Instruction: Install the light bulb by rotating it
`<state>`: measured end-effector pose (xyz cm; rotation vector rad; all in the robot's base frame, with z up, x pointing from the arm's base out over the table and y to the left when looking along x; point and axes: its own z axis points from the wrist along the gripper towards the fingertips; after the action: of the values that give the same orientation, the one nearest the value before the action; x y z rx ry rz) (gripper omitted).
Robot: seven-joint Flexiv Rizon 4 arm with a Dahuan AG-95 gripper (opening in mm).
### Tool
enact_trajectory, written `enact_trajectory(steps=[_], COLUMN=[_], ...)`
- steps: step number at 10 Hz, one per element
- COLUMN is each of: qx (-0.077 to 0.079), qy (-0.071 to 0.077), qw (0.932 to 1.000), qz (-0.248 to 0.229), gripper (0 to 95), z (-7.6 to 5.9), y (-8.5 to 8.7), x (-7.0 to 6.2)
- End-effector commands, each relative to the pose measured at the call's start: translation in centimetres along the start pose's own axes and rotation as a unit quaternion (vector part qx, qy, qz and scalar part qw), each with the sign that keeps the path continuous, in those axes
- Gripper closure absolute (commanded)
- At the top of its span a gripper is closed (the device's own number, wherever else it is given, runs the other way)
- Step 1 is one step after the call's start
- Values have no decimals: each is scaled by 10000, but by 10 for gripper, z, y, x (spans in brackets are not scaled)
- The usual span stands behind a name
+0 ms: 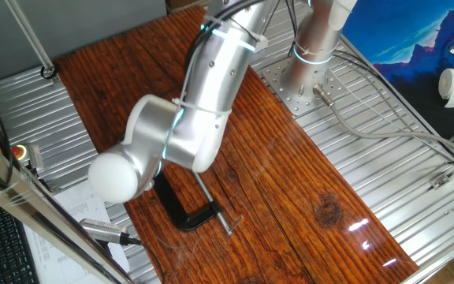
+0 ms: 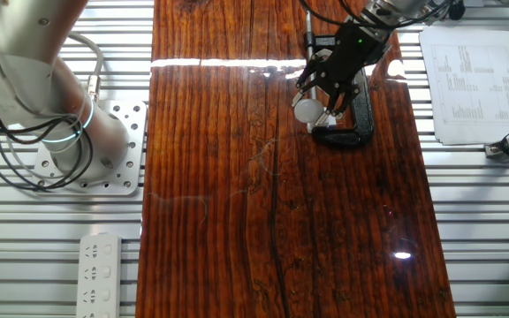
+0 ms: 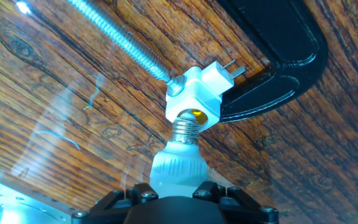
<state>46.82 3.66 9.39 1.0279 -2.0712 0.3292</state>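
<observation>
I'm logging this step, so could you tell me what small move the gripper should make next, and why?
Probably ease the bulb slightly further into the socket and start rotating. In the hand view the gripper holds the bulb, its silver thread sits at the socket's orange mouth, mostly still exposed.

Work surface: a dark reddish wooden board (image 2: 237, 194) with pronounced grain, running through the middle of the frame in both fixed views and glossy enough to carry light reflections. It rests on a ribbed metal table (image 2: 484, 221) that shows on either side of it. A black C-clamp (image 2: 347, 124) lies on the wood at upper right of the other fixed view. The arm's base plate (image 2: 104, 150) sits at left on the metal, a white power strip (image 2: 100, 269) at lower left, printed paper sheets (image 2: 467, 84) at upper right.
</observation>
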Motion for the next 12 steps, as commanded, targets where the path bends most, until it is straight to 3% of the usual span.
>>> enact_trajectory(steps=[1,8,12], qx=[1,26,50], qy=[-22,-35,26], qw=[10000,10000,9999], qz=[20,-2,-86], gripper=[760,760,760], z=[3,9,9], y=[0,-6,-6], x=[0,21,22])
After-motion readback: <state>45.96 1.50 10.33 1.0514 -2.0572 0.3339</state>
